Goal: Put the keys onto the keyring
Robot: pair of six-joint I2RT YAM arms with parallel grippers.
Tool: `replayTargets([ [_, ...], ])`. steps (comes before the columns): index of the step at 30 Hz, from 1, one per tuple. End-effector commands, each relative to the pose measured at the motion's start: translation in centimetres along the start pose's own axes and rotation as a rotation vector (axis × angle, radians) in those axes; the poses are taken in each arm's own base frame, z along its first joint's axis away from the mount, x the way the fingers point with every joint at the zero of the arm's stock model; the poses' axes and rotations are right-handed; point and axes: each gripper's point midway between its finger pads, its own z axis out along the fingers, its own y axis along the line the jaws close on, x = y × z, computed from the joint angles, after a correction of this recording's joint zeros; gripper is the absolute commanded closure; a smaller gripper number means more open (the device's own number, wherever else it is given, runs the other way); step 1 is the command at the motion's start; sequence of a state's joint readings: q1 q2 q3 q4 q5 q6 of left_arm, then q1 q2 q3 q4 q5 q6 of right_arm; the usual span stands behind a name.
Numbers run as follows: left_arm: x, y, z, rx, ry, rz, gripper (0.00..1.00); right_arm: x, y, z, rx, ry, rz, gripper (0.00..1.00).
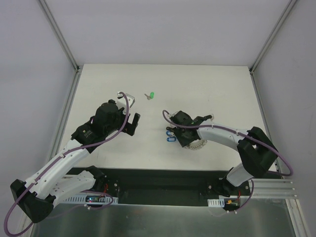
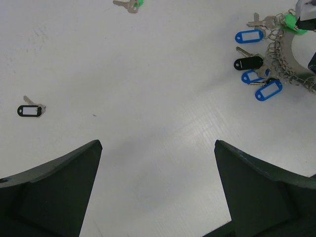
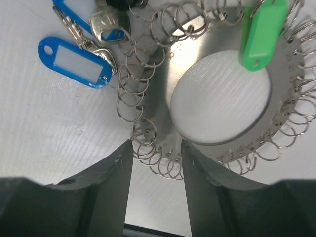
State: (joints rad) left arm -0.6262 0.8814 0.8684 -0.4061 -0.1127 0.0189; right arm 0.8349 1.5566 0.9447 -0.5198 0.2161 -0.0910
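Note:
The keyring [image 3: 163, 101] is a flat silver ring edged with many small wire loops; it lies on the white table, also in the top view [image 1: 198, 144]. A green-tagged key [image 3: 259, 34] and blue-tagged keys [image 3: 74, 60] hang on it. My right gripper [image 3: 156, 148] is open, its fingers straddling the ring's near rim; it also shows in the top view [image 1: 186, 139]. A loose green key [image 1: 150, 95] lies farther back. A loose black-tagged key [image 2: 30, 109] lies left of my open, empty left gripper [image 2: 157, 144], which hovers over bare table [image 1: 132, 123].
The keyring cluster with blue and black tags [image 2: 259, 64] sits at the right edge of the left wrist view. Metal frame posts [image 1: 74, 64] and white walls bound the table. A black base rail [image 1: 158, 185] runs along the near edge.

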Motion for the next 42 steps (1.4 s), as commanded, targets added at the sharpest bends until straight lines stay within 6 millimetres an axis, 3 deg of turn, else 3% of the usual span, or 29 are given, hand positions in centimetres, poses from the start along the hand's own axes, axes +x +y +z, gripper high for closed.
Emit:
replayTargets([
  [1,-0.8,0.2,-0.4,0.002,-0.029,-0.002,0.01,0.6,1.3,-0.1,-0.067,0.009,0.088,0.53],
  [6,-0.8,0.1,-0.4,0.010,-0.029,-0.002,0.01,0.1,3.2,0.3,-0.162,-0.004,0.097,0.53],
  [14,-0.9,0.1,-0.6,0.007,-0.036,-0.002,0.01,-5.5,6.7,0.4,-0.294,-0.087,0.066,0.53],
  [15,-0.8,0.2,-0.6,0.007,-0.036,0.000,0.01,-7.1,6.9,-0.1,-0.306,-0.119,0.064,0.53],
  [19,-0.7,0.0,-0.4,0.018,-0.027,0.010,0.01,-9.4,6.7,-1.0,-0.299,-0.174,0.043,0.53],
  [22,-0.5,-0.4,-0.1,0.039,-0.018,0.008,0.02,-10.4,5.4,-2.2,-0.258,-0.221,0.052,0.53],
  [24,-0.4,-0.6,0.3,0.044,-0.002,-0.009,0.03,-10.8,3.2,-3.2,-0.201,-0.267,0.090,0.53],
  [26,-0.3,-1.0,0.8,0.057,0.020,-0.021,0.04,-9.9,1.0,-3.2,-0.139,-0.271,0.137,0.53],
  [28,-0.7,-1.9,1.1,0.084,0.030,-0.104,0.07,-9.6,-1.0,-4.6,-0.105,-0.312,0.193,0.53],
  [29,-0.7,-2.6,1.5,0.103,0.049,-0.131,0.07,-8.2,-2.6,-4.0,-0.068,-0.295,0.249,0.53],
  [30,-1.3,-3.2,1.6,0.113,0.047,-0.180,0.07,-8.3,-3.6,-5.3,-0.059,-0.340,0.284,0.53],
  [32,-1.6,-5.0,2.8,0.129,0.065,-0.204,0.08,-6.4,-6.2,-4.8,0.010,-0.339,0.376,0.53],
  [36,-2.0,-8.6,5.2,0.165,0.076,-0.187,0.10,-4.5,-10.0,-6.9,0.098,-0.447,0.499,0.52],
  [37,-1.4,-9.5,6.4,0.172,0.106,-0.168,0.12,-4.2,-11.0,-7.3,0.122,-0.472,0.530,0.50],
  [38,-2.2,-10.7,6.9,0.202,0.082,-0.129,0.12,-4.0,-11.8,-7.5,0.152,-0.502,0.549,0.50],
  [42,-1.3,-15.0,9.4,0.325,0.112,0.078,0.18,-1.9,-13.3,-7.4,0.202,-0.589,0.659,0.45],
])
